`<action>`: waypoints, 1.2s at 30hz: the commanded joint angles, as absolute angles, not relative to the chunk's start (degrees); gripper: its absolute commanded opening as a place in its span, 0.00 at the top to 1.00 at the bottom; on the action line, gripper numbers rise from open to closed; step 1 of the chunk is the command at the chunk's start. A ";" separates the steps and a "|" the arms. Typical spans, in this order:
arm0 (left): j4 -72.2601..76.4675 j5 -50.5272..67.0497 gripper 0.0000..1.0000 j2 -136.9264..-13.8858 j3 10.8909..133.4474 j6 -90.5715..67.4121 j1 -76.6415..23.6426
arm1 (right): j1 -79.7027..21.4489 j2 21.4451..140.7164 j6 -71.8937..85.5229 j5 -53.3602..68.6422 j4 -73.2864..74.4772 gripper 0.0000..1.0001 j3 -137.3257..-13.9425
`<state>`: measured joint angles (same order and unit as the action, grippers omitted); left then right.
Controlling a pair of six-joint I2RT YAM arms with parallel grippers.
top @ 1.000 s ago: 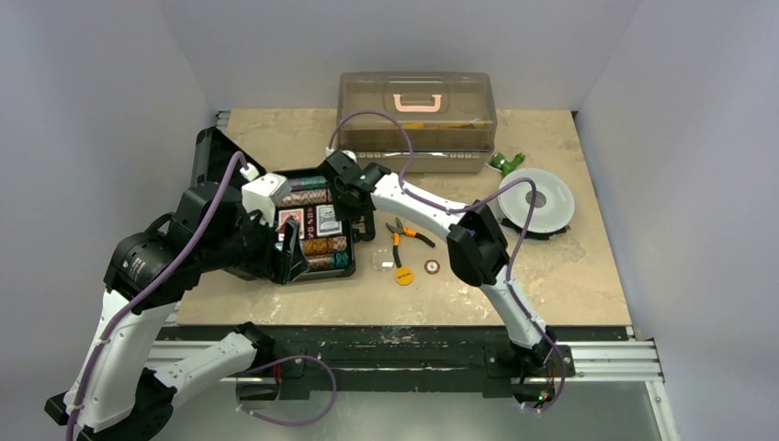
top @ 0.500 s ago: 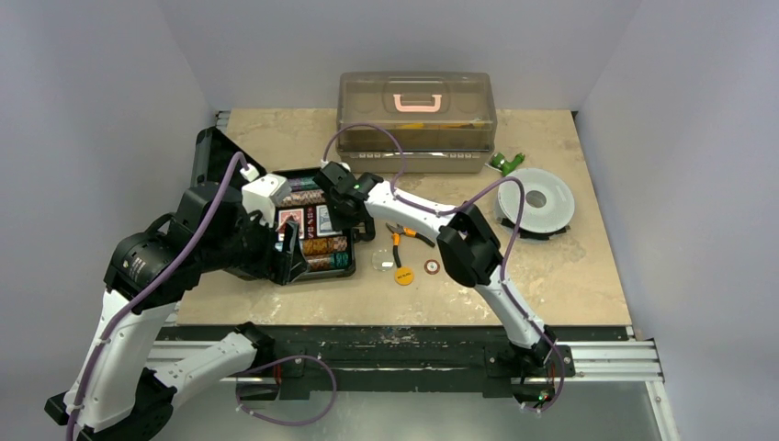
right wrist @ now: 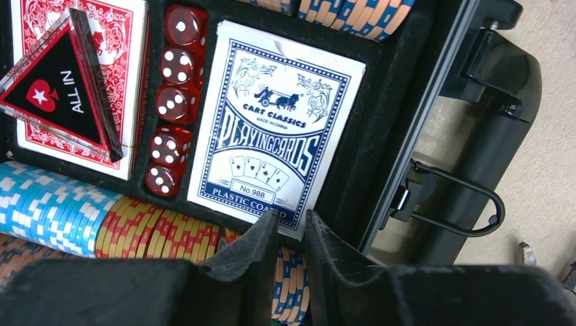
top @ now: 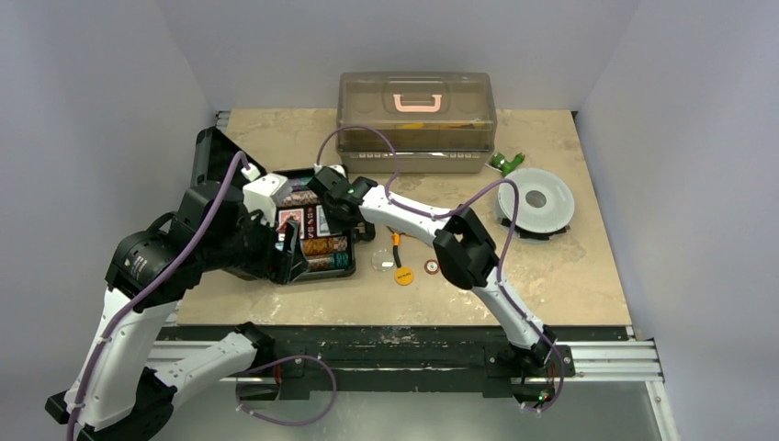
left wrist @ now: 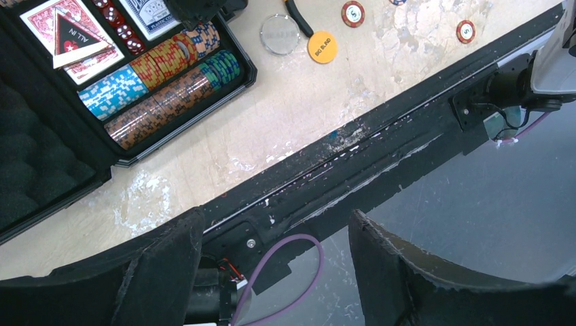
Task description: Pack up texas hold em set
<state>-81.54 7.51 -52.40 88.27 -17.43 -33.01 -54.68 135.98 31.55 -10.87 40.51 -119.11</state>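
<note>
Beige tabletop (top: 570, 266) is filling the overhead view, boxed in by plain grey walls. I am seeing the case (top: 349, 268) lying open left of centre, with its lid standing up toward the upper left.

I am holding the right gripper (right wrist: 291, 219) over the case's right end. In its wrist view the fingers are showing only a thin slit between them. They are sitting just above a row of peach-and-blue chips (right wrist: 289, 288), and I cannot tell whether anything is being pinched.

Above the fingertips in that view, a blue deck (right wrist: 275, 122) is lying flat in its compartment. Five red dice (right wrist: 173, 103) are sitting in a column to its left. A red deck (right wrist: 129, 41) further left is carrying a black ALL IN triangle (right wrist: 58, 95). Teal chips (right wrist: 41, 207) are lying along the lower left. The case handle (right wrist: 475, 136) is sticking out at the right.

I am keeping the left gripper (left wrist: 275, 224) wide, nothing between its fingers, low in its wrist view over the black rail (left wrist: 380, 142) at the table's edge. Along the top of that view, right of the case, a clear disc (left wrist: 280, 34), an orange button (left wrist: 322, 47) and two red chips (left wrist: 352, 13) are lying loose on the table.
</note>
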 commanded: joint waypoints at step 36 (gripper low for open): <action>-63.12 12.32 0.25 -52.89 79.28 -40.28 -32.98 | -41.92 100.10 32.61 -2.02 46.66 0.33 -100.17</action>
<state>-71.26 7.77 -52.58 85.06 -31.75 -33.01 -45.74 114.10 31.59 -3.25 46.50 -114.45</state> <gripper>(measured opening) 0.751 0.631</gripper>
